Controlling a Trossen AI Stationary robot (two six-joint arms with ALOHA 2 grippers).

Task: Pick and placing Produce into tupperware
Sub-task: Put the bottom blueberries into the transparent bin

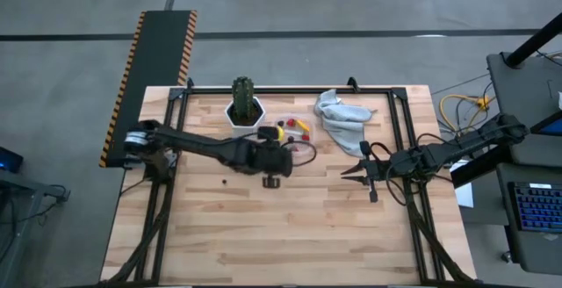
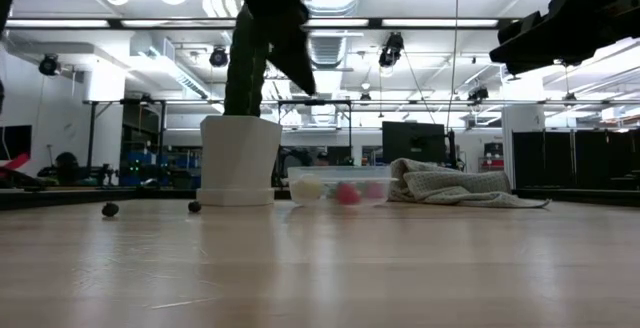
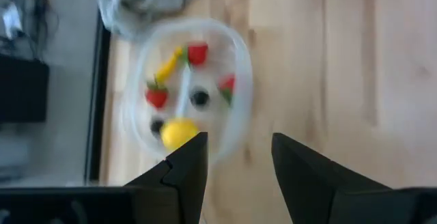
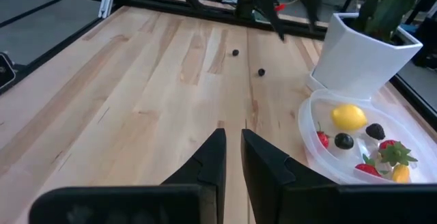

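Observation:
The clear tupperware (image 1: 294, 131) stands on the table between the white cactus pot (image 1: 246, 110) and a grey cloth (image 1: 342, 117). It holds a yellow lemon (image 3: 179, 132), red berry pieces (image 3: 156, 96), a yellow-orange stick (image 3: 168, 64) and dark berries (image 3: 199, 98). Two more dark berries (image 4: 235, 52) (image 4: 261, 72) lie loose on the wood, toward the left of the pot. My left gripper (image 3: 239, 149) is open and empty, raised above the table just on the near side of the tupperware. My right gripper (image 4: 233, 138) is shut and empty, raised over the table's right part, pointing left.
The cactus in its white hexagonal pot (image 2: 240, 158) stands just left of the tupperware (image 2: 340, 184). The crumpled cloth (image 2: 450, 186) lies to its right. The near half of the wooden table (image 1: 281, 235) is bare. A black frame runs along the table's edges.

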